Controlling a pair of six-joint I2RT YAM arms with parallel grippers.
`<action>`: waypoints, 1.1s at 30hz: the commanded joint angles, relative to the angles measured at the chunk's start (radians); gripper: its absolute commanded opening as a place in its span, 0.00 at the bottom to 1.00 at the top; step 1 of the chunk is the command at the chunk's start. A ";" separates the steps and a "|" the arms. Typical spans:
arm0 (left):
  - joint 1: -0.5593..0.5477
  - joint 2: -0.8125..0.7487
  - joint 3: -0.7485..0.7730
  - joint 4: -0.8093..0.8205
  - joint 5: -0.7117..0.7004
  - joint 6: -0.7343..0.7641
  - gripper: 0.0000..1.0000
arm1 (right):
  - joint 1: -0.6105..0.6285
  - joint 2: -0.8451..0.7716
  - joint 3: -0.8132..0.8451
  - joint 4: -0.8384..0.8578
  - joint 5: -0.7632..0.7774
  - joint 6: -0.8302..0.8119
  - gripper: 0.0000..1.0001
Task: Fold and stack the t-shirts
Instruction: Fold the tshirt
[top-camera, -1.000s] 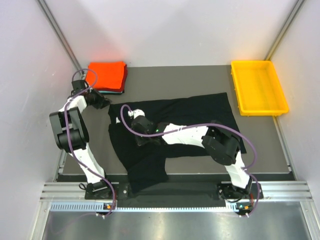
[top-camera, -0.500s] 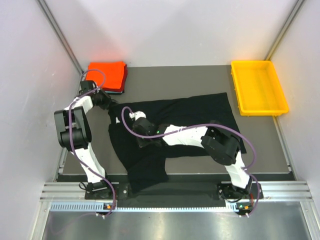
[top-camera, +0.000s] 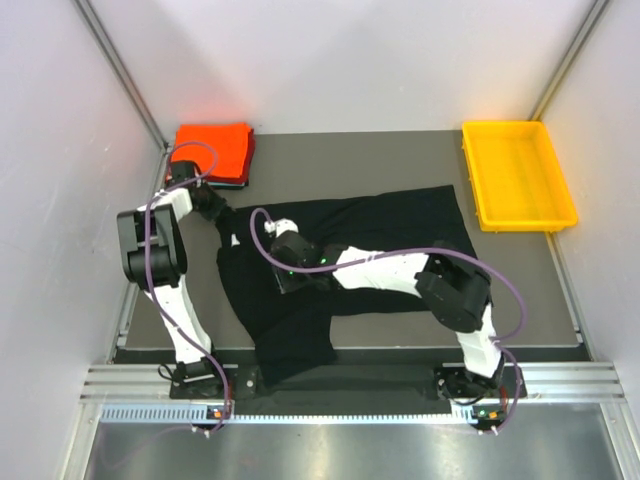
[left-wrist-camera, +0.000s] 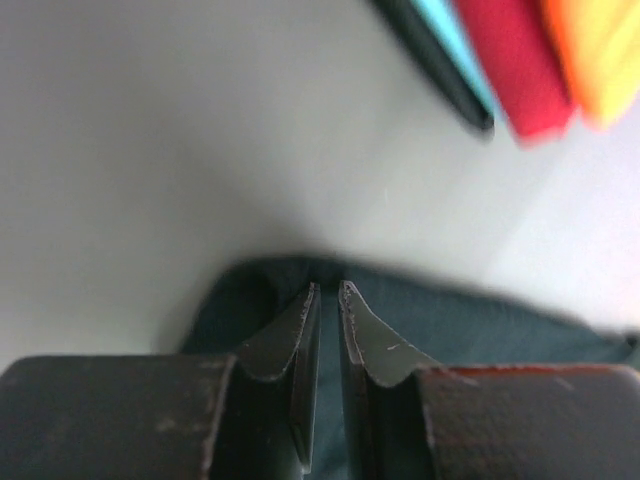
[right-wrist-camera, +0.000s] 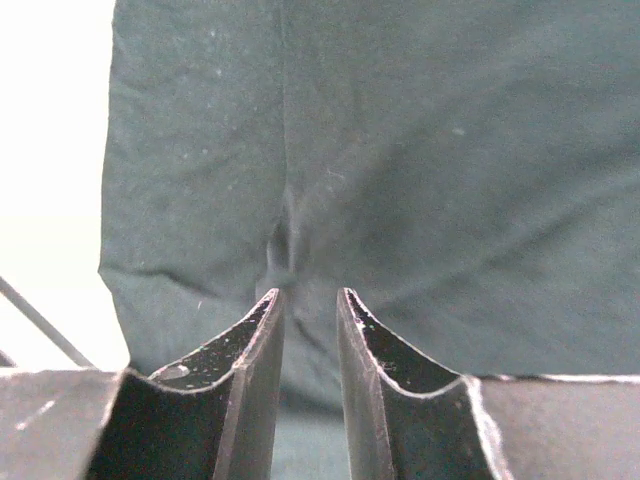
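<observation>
Plain pale walls (top-camera: 350, 60); grey tabletop (top-camera: 350, 165); aluminium rail (top-camera: 570, 380) along near edge

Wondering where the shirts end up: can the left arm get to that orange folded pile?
Probably yes: the left gripper is at the black t-shirt's edge, close to the orange folded pile, with only bare table between.

Left end effector (top-camera: 222, 215) reached the black t-shirt (top-camera: 400, 215); right end effector (right-wrist-camera: 308, 295) parted.

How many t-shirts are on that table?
5 that I can tell: a black t-shirt spread across the middle, a folded orange-red t-shirt on the pile in the far left corner, and red, teal and black t-shirts beneath it. That pile may hide more.
</observation>
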 joint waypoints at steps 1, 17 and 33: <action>0.002 0.082 0.072 -0.032 -0.120 0.050 0.18 | -0.048 -0.158 -0.018 0.007 -0.010 0.011 0.29; 0.002 0.168 0.322 -0.072 0.008 0.109 0.20 | -0.551 -0.277 -0.161 -0.045 0.046 -0.079 0.20; -0.021 -0.091 0.072 -0.181 -0.043 0.233 0.45 | -0.836 -0.180 -0.130 -0.081 0.066 -0.193 0.23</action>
